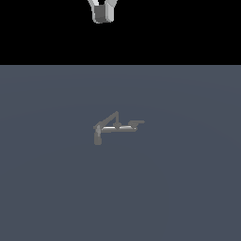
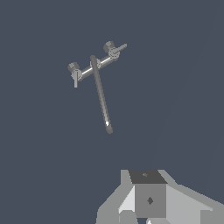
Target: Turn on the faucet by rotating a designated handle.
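Observation:
The faucet point(image 1: 115, 126) is a small dull-grey fixture of thin rods standing on the grey floor in the middle of the exterior view. Its pale horizontal rod point(image 2: 94, 64) carries a long slanted rod point(image 2: 101, 94). The handle point(image 1: 137, 123) is a short flat tab at the end of the horizontal rod, on the exterior view's right; in the wrist view it shows as the handle point(image 2: 121, 47). A stubby cylinder point(image 1: 98, 137) hangs at the other end. My gripper point(image 1: 102, 14) is high above the faucet and nearer the camera, touching nothing. Only its grey body shows at the gripper point(image 2: 148, 205).
A flat blue-grey floor point(image 1: 188, 188) spreads all around the faucet. A second short tab point(image 2: 75, 80) sticks out at the other end of the horizontal rod. Behind the floor the background is black.

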`<act>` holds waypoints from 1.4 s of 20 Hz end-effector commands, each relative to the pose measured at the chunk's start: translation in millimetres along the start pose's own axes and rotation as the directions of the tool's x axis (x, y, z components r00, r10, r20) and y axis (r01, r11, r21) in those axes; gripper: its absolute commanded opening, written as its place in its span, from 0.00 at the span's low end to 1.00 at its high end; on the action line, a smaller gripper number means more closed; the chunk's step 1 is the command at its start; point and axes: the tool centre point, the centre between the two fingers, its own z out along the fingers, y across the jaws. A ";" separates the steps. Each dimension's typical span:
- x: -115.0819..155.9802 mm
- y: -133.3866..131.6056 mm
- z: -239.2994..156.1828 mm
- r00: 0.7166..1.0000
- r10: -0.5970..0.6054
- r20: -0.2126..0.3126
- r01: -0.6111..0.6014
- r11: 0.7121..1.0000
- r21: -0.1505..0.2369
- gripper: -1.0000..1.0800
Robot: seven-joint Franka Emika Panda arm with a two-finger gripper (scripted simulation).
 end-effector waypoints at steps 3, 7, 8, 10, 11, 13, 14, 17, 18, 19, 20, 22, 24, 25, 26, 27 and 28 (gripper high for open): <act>23.8 -16.0 30.2 0.994 0.107 -0.001 -0.107 0.994 0.002 0.00; 45.4 -27.2 55.2 0.981 0.196 -0.002 -0.196 0.981 0.003 0.00; 50.8 -29.6 61.4 0.976 0.217 -0.003 -0.217 0.976 0.003 0.00; 61.9 -34.0 73.5 0.966 0.260 -0.003 -0.260 0.966 0.003 0.00; 67.5 -36.0 79.6 0.960 0.281 -0.003 -0.281 0.960 0.004 0.00; 78.7 -39.7 91.6 0.947 0.322 -0.004 -0.322 0.947 0.004 0.00; 84.4 -41.3 97.6 0.940 0.342 -0.004 -0.342 0.940 0.004 0.00; 101.8 -45.3 115.5 0.915 0.402 -0.005 -0.402 0.915 0.004 0.00; 107.7 -46.4 121.6 0.906 0.422 -0.006 -0.422 0.906 0.004 0.00; 113.6 -47.3 127.6 0.897 0.442 -0.006 -0.442 0.897 0.004 0.00; 119.6 -48.1 133.6 0.887 0.462 -0.006 -0.462 0.887 0.004 0.00; 131.8 -49.2 145.8 0.866 0.500 -0.008 -0.500 0.866 0.004 0.00; 144.3 -49.8 158.1 0.842 0.539 -0.009 -0.539 0.842 0.003 0.00; 150.6 -49.8 164.4 0.830 0.558 -0.009 -0.558 0.830 0.003 0.00; 156.9 -49.7 170.6 0.817 0.576 -0.010 -0.576 0.817 0.003 0.00; 163.4 -49.4 176.9 0.804 0.595 -0.011 -0.595 0.804 0.003 0.00; 169.9 -49.0 183.2 0.790 0.614 -0.012 -0.614 0.790 0.003 0.00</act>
